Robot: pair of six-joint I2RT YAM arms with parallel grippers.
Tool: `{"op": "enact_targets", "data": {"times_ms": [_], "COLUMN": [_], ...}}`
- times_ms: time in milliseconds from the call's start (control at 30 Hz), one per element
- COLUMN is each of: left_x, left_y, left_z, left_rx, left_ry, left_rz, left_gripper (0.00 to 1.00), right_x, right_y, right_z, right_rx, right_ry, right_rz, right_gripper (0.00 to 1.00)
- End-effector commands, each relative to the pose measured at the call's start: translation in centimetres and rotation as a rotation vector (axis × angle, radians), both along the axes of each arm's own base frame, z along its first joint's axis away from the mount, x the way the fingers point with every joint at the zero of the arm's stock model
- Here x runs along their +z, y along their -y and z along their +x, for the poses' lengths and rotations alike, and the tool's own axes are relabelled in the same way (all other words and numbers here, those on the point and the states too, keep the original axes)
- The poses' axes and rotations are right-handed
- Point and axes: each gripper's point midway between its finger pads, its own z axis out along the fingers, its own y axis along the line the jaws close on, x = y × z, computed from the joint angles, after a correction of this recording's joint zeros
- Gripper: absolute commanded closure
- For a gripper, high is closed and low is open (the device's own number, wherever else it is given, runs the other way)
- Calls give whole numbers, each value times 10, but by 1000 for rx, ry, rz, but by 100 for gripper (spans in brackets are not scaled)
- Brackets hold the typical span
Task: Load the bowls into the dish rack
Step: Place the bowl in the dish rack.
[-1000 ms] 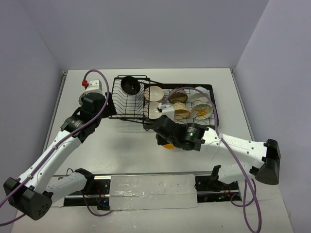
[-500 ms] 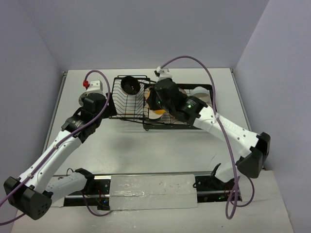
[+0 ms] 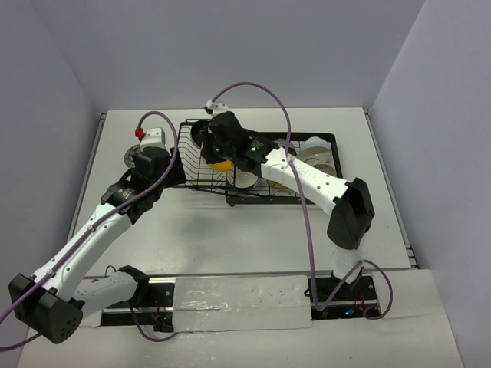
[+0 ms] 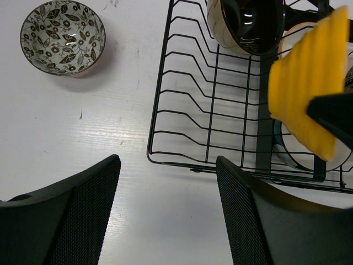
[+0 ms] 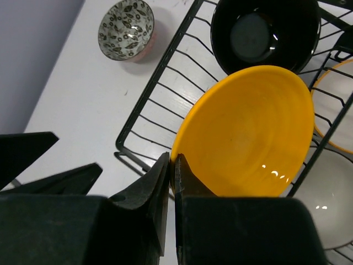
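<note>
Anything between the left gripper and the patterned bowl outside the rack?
No: in the left wrist view, only bare table lies between the left gripper and the patterned bowl.

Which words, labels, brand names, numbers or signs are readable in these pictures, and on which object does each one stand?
None: no view shows any readable text.
The leaf-patterned grey-white bowl on the table carries only a printed leaf pattern, no letters.
The bright orange-yellow bowl, the black bowl and the black wire dish rack show no label or mark.
</note>
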Motion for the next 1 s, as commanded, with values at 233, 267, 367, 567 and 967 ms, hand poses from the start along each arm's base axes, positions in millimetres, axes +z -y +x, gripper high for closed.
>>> {"op": "enact_targets", "data": {"times_ms": [233, 267, 367, 567, 967], "left_x": [6, 6, 6, 4, 5], "left_y": [4, 4, 4, 5, 5], "left_z": [3, 3, 3, 2, 2], "left_rx": [-2, -1, -1, -8, -8], "left_ry": [31, 32, 32, 26, 29], "left_rz": [-4, -3, -3, 0, 3], "left_gripper": [25, 26, 25, 26, 25], "right_x": [14, 14, 10, -3, -33], "right_y": [-48, -50, -53, -52, -59], "right_z": [20, 20, 20, 19, 16], "right_rx": [77, 84, 91, 93, 114], "right_ry": [91, 88, 80, 61, 8], "right_rz": [67, 71, 69, 60, 45], "right_gripper": [100, 100, 100, 100, 100]}}
